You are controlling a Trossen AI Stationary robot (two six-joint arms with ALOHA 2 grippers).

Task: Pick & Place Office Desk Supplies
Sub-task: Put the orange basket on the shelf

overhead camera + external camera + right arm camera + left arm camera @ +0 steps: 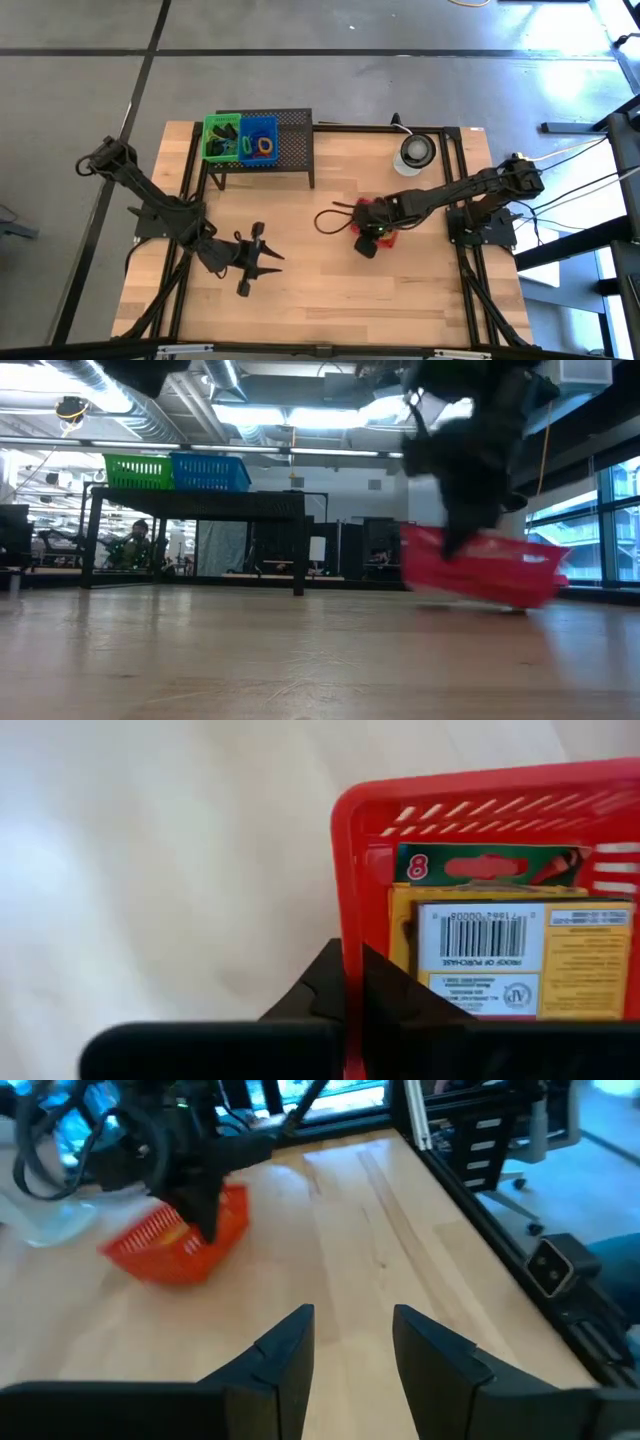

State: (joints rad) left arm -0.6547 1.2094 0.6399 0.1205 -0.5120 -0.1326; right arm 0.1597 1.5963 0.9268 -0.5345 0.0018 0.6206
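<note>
A: Reaching in from the table's right side, the right arm stretched low toward the middle, and the right gripper (352,982) was pinching the rim of the red basket (480,800).

B: And the supplies?

A: Yellow packets (500,955) lay inside that red basket (378,222). More items sat in the green bin (222,137) and blue bin (260,138) on the black rack (292,150).

B: The other arm?

A: The left gripper (262,260) hung over bare wood, well apart from the basket, fingers (285,1350) spread, holding nothing.
</note>
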